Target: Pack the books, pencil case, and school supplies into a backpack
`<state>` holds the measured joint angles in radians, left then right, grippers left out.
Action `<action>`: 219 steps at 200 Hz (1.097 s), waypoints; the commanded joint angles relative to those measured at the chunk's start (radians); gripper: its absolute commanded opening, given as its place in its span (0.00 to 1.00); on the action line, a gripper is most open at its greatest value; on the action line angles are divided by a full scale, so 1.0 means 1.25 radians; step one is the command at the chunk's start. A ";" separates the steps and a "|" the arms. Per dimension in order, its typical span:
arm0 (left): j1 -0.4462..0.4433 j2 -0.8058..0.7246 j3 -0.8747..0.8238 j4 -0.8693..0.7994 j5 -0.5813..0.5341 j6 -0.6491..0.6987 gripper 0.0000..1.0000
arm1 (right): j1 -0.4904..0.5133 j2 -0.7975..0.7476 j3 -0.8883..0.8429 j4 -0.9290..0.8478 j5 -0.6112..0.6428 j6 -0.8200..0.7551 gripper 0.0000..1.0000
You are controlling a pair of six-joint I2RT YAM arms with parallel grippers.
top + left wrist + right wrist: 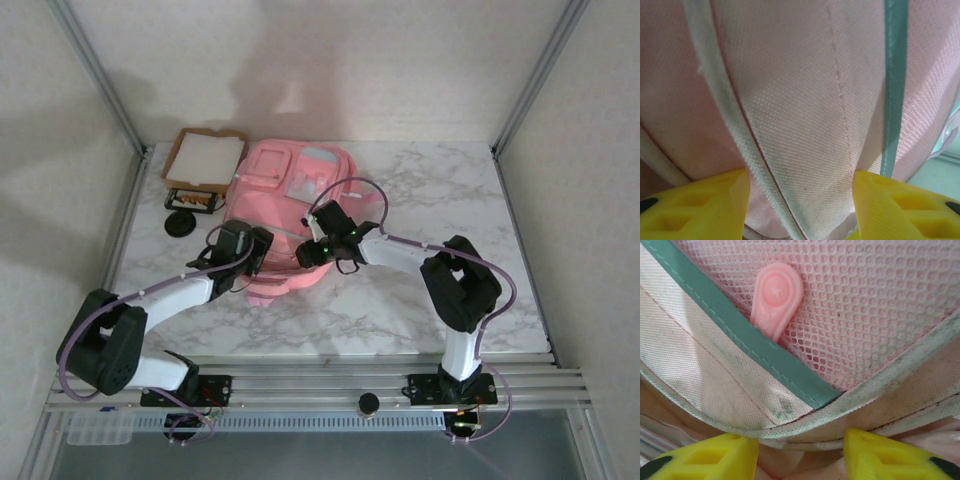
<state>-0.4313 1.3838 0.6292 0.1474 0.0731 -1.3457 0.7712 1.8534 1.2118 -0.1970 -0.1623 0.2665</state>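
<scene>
The pink backpack lies at the back middle of the marble table. My left gripper presses into its near left side. In the left wrist view the yellow fingers stand apart, and pale pink backpack fabric with a white zip tape fills the gap of the left gripper. My right gripper sits at the near middle of the backpack. It is open, with a folded rim, a teal binding and a pink zip pull on mesh just ahead. The books and pencil case are out of view.
A shallow cardboard tray with a white sheet stands at the back left. Near it are a small dark and orange item and a black round object. Metal frame posts stand at the table's corners.
</scene>
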 commanded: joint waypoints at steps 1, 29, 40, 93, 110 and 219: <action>-0.011 0.026 0.009 0.036 -0.054 -0.082 0.49 | 0.002 -0.040 -0.007 0.116 -0.028 0.046 0.49; -0.015 0.054 0.039 0.044 -0.088 -0.092 0.32 | 0.000 -0.046 -0.025 0.121 -0.032 0.052 0.48; -0.015 0.054 0.044 0.043 -0.105 -0.094 0.25 | -0.001 -0.053 -0.040 0.123 -0.029 0.051 0.49; -0.021 0.042 0.073 0.046 -0.094 -0.104 0.00 | 0.008 -0.105 -0.092 0.142 -0.078 0.124 0.56; -0.022 0.029 0.078 0.046 -0.082 -0.109 0.00 | 0.018 -0.106 -0.097 0.134 -0.076 0.166 0.55; -0.035 -0.025 0.112 0.025 -0.037 -0.144 0.00 | 0.044 -0.089 -0.079 0.171 0.001 0.338 0.48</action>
<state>-0.4587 1.3945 0.7128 0.1268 0.0219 -1.5013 0.8227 1.7229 1.0832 -0.0254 -0.1982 0.6258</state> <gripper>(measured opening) 0.068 0.488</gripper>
